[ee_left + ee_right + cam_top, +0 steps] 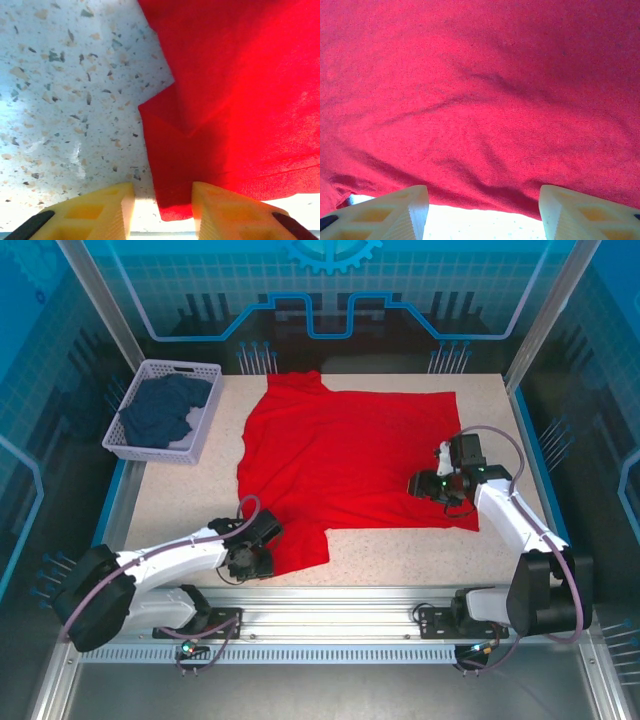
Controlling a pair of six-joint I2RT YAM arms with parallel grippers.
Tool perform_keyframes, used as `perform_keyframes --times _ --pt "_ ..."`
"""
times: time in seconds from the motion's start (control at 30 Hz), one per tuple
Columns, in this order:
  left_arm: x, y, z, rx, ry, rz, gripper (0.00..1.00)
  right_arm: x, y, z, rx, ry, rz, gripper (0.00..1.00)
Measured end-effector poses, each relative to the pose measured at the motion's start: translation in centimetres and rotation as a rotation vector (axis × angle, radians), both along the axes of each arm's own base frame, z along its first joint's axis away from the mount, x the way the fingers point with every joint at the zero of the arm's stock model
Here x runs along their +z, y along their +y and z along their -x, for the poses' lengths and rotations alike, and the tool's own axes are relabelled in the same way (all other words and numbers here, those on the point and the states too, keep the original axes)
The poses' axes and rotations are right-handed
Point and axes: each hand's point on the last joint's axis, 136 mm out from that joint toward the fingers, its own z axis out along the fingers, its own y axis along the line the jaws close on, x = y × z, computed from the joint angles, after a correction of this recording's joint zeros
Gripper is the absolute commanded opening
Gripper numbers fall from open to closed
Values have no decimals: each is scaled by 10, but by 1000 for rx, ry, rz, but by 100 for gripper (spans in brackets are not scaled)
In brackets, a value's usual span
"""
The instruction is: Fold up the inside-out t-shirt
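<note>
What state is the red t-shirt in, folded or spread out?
Spread out: the red t-shirt lies mostly flat and open across the speckled table.

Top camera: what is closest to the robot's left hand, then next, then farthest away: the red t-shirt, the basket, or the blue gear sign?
1. Red t-shirt: its near left corner lies right at the left hand.
2. Basket: far left side of the table, dark cloth inside.
3. Blue gear sign: up on the back wall, beyond the table.

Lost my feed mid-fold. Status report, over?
Left gripper open, straddling t-shirt corner. Right gripper open over its hem. Cloth spread flat, unfolded. Basket far left, apart.
</note>
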Motion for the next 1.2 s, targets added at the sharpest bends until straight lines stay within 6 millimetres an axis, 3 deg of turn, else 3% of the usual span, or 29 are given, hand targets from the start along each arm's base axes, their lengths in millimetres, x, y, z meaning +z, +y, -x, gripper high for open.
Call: perform_keyframes --times 0.37,0.5,0.87,1.2 --pt "1 5 1 -10 -12 -36 0 -3 -5 2 -14 14 29 61" --pt "5 -4 -2 -21 -36 13 0 -9 -15 6 -40 43 66 62" --pt "29 -19 -16 -59 -137 111 0 -30 -108 24 -360 152 161 61" --pt "65 -31 -35 -89 -229 212 0 -60 -143 48 -507 314 148 56"
